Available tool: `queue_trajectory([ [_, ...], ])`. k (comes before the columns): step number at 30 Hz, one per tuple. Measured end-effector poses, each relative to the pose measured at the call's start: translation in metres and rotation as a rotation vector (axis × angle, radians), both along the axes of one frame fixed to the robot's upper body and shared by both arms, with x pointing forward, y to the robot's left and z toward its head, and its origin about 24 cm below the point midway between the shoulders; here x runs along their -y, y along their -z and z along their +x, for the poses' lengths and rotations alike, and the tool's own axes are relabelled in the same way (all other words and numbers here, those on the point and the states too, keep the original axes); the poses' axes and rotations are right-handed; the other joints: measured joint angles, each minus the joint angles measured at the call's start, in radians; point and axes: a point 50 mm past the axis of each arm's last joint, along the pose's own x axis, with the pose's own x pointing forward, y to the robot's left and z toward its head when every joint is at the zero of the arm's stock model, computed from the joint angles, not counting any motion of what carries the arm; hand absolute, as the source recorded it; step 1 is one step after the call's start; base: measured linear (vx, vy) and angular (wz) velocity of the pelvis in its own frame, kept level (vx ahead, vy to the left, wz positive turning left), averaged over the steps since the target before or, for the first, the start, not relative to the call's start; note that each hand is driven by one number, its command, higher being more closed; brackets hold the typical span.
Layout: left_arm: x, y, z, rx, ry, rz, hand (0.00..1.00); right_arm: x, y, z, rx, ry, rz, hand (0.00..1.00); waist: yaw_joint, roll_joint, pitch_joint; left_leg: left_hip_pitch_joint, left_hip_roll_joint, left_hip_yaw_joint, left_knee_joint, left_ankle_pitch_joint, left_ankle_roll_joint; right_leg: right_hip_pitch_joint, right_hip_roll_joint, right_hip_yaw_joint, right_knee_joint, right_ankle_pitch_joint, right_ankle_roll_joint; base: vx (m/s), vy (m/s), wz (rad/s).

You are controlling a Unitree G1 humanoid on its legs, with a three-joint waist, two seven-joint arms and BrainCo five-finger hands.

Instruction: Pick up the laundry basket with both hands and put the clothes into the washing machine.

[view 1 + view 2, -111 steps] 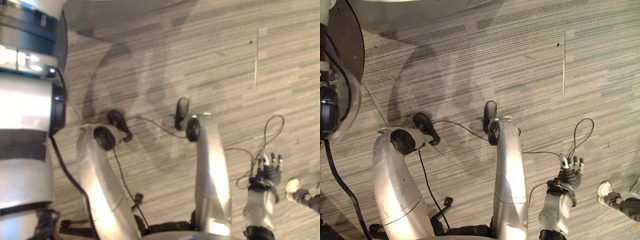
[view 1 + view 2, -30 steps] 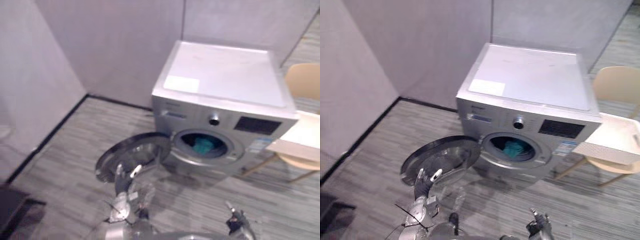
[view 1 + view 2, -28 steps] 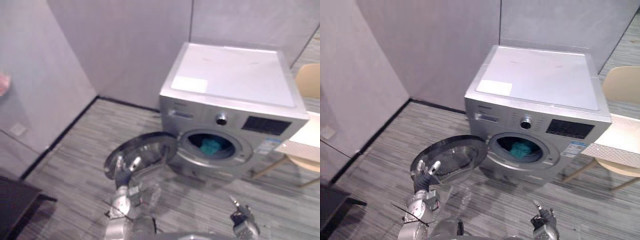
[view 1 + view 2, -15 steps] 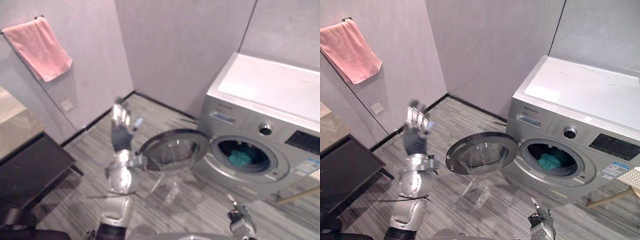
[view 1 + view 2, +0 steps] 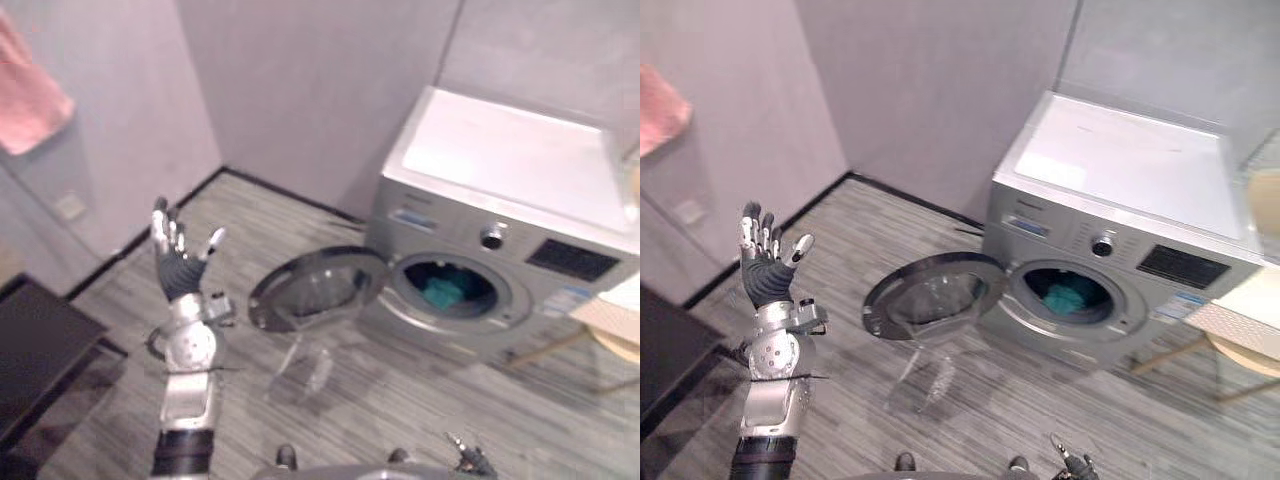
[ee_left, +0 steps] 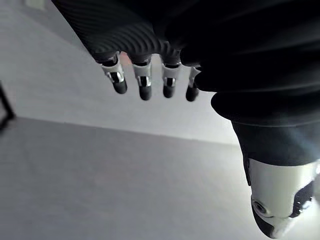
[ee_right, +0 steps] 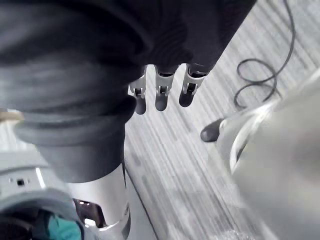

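The silver washing machine (image 5: 1110,200) stands at the right with its round door (image 5: 925,295) swung open to the left. Teal clothes (image 5: 1070,297) lie inside the drum, also seen past my right hand as teal clothes (image 7: 60,227). A white perforated basket (image 5: 1240,315) rests on a beige chair at the right edge. My left hand (image 5: 175,265) is raised at the left, open, fingers (image 6: 145,82) straight, holding nothing. My right hand (image 5: 1070,465) hangs low at the bottom edge, open, its fingers (image 7: 160,95) straight and empty.
A pink towel (image 5: 25,95) hangs on the left wall. A low black piece of furniture (image 5: 40,360) sits at the lower left. Grey walls close in behind the washer, and striped grey floor (image 5: 330,400) spreads in front of it.
The camera has swung, shifting the whole scene. My left hand has risen and opened, now further left of the door. The right hand stays low.
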Motion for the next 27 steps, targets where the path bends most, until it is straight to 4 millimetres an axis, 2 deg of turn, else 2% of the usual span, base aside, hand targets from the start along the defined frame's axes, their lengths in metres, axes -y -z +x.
queue_trajectory([
  [1, -0.004, 0.005, 0.007, -0.045, -0.005, 0.020, 0.00, -0.002, 0.001, -0.010, -0.011, 0.013, 0.012, 0.00, -0.027, -0.016, 0.002, -0.004, 0.018, -0.011, 0.025, -0.003, -0.003, -0.023, 0.022, 0.097, 0.058, 0.014, 0.015, 0.04, -0.012, 0.25],
  [2, -0.009, 0.006, 0.013, -0.073, -0.012, 0.045, 0.00, -0.004, 0.002, -0.023, -0.032, 0.027, 0.022, 0.00, -0.040, -0.018, 0.007, -0.013, 0.040, -0.019, 0.041, -0.014, -0.013, -0.040, 0.049, 0.146, 0.085, 0.042, 0.038, 0.04, -0.014, 0.19],
  [3, -0.013, 0.004, 0.017, -0.075, -0.021, 0.060, 0.00, -0.005, 0.002, -0.029, -0.041, 0.031, 0.027, 0.00, -0.042, -0.027, 0.007, -0.023, 0.053, -0.019, 0.055, -0.018, -0.014, -0.042, 0.059, 0.147, 0.081, 0.058, 0.038, 0.03, -0.028, -0.10],
  [4, -0.025, -0.001, 0.024, -0.085, -0.058, 0.108, 0.00, -0.006, 0.003, -0.036, -0.046, 0.054, 0.037, 0.00, -0.039, -0.041, 0.000, -0.057, 0.077, -0.014, 0.078, -0.031, -0.011, -0.052, 0.081, 0.141, 0.040, 0.088, 0.028, 0.00, -0.040, -0.30],
  [7, -0.071, -0.013, 0.037, -0.133, -0.193, 0.166, 0.00, 0.001, 0.002, -0.041, -0.042, 0.123, 0.026, 0.00, -0.046, -0.071, -0.006, -0.137, 0.094, -0.003, 0.097, -0.026, -0.020, -0.038, 0.111, 0.143, -0.104, 0.071, 0.039, 0.00, -0.027, -0.29],
  [9, -0.108, -0.041, 0.045, -0.114, -0.293, 0.192, 0.00, 0.005, 0.002, -0.042, -0.038, 0.156, 0.021, 0.00, -0.049, -0.117, 0.014, -0.231, 0.090, 0.009, 0.156, -0.014, -0.029, -0.038, 0.113, 0.146, -0.246, 0.080, 0.039, 0.03, -0.082, -0.13],
  [10, -0.127, -0.061, 0.051, -0.097, -0.338, 0.198, 0.00, 0.008, 0.001, -0.039, -0.026, 0.185, 0.021, 0.00, -0.057, -0.137, 0.032, -0.302, 0.106, 0.000, 0.218, -0.020, -0.040, -0.050, 0.124, 0.146, -0.289, 0.081, 0.040, -0.01, -0.105, 0.00],
  [11, -0.136, -0.075, 0.054, -0.081, -0.358, 0.203, 0.00, 0.009, 0.001, -0.035, -0.013, 0.196, 0.023, 0.00, -0.057, -0.140, 0.049, -0.334, 0.120, -0.003, 0.246, -0.026, -0.048, -0.064, 0.132, 0.150, -0.300, 0.081, 0.040, -0.06, -0.128, -0.12],
  [12, -0.148, -0.105, 0.061, -0.042, -0.391, 0.214, 0.00, 0.012, 0.000, -0.022, 0.021, 0.200, 0.024, 0.00, -0.053, -0.161, 0.084, -0.379, 0.145, -0.004, 0.285, -0.031, -0.058, -0.088, 0.155, 0.153, -0.311, 0.081, 0.040, -0.12, -0.150, -0.30],
  [14, -0.158, -0.150, 0.071, 0.007, -0.417, 0.236, 0.00, 0.020, -0.008, 0.011, 0.139, 0.211, 0.013, 0.00, -0.054, -0.174, 0.125, -0.467, 0.181, -0.012, 0.334, -0.036, -0.080, -0.146, 0.189, 0.174, -0.325, 0.081, 0.041, -0.19, -0.179, -0.34],
  [15, -0.158, -0.161, 0.074, 0.017, -0.418, 0.250, 0.00, 0.023, -0.011, 0.022, 0.184, 0.208, 0.005, 0.00, -0.055, -0.176, 0.139, -0.486, 0.192, -0.014, 0.344, -0.038, -0.087, -0.156, 0.196, 0.177, -0.331, 0.081, 0.041, -0.19, -0.156, -0.27],
  [17, -0.151, -0.196, 0.085, 0.025, -0.392, 0.334, 0.00, 0.028, -0.034, 0.066, 0.370, 0.128, -0.042, 0.00, -0.060, -0.183, 0.176, -0.542, 0.223, -0.005, 0.349, -0.026, -0.107, -0.214, 0.222, 0.191, -0.343, 0.082, 0.067, -0.19, -0.152, -0.31],
  [20, -0.137, -0.229, 0.091, 0.087, -0.370, 0.387, 0.00, 0.025, -0.062, 0.101, 0.575, 0.070, -0.073, 0.00, -0.059, -0.200, 0.197, -0.609, 0.281, 0.049, 0.394, -0.018, -0.121, -0.285, 0.245, 0.197, -0.343, 0.092, 0.088, -0.11, -0.084, -0.44],
  [21, -0.134, -0.235, 0.091, 0.100, -0.367, 0.390, 0.00, 0.025, -0.067, 0.105, 0.606, 0.067, -0.080, 0.00, -0.059, -0.204, 0.203, -0.623, 0.289, 0.054, 0.410, -0.018, -0.121, -0.295, 0.248, 0.196, -0.343, 0.097, 0.093, -0.07, -0.020, -0.48],
  [22, -0.123, -0.245, 0.096, 0.129, -0.344, 0.396, 0.00, 0.027, -0.076, 0.109, 0.664, 0.070, -0.098, 0.00, -0.061, -0.207, 0.215, -0.663, 0.309, 0.056, 0.452, -0.027, -0.119, -0.322, 0.255, 0.195, -0.343, 0.108, 0.106, -0.03, 0.009, -0.33],
  [24, -0.105, -0.250, 0.105, 0.156, -0.295, 0.387, 0.00, 0.029, -0.080, 0.103, 0.682, 0.086, -0.115, 0.00, -0.058, -0.207, 0.217, -0.718, 0.333, 0.053, 0.512, -0.053, -0.114, -0.352, 0.265, 0.197, -0.343, 0.125, 0.104, 0.02, 0.058, -0.37],
  [25, -0.086, -0.243, 0.116, 0.155, -0.233, 0.367, 0.00, 0.027, -0.080, 0.094, 0.682, 0.103, -0.114, 0.00, -0.054, -0.204, 0.222, -0.755, 0.360, 0.047, 0.575, -0.093, -0.109, -0.359, 0.279, 0.199, -0.343, 0.136, 0.093, 0.07, 0.115, -0.43],
  [27, -0.050, -0.245, 0.125, 0.214, -0.151, 0.385, 0.00, 0.021, -0.074, 0.080, 0.653, 0.129, -0.097, 0.00, -0.048, -0.202, 0.223, -0.777, 0.373, 0.043, 0.624, -0.134, -0.102, -0.359, 0.285, 0.202, -0.343, 0.140, 0.088, 0.08, 0.125, -0.24],
])
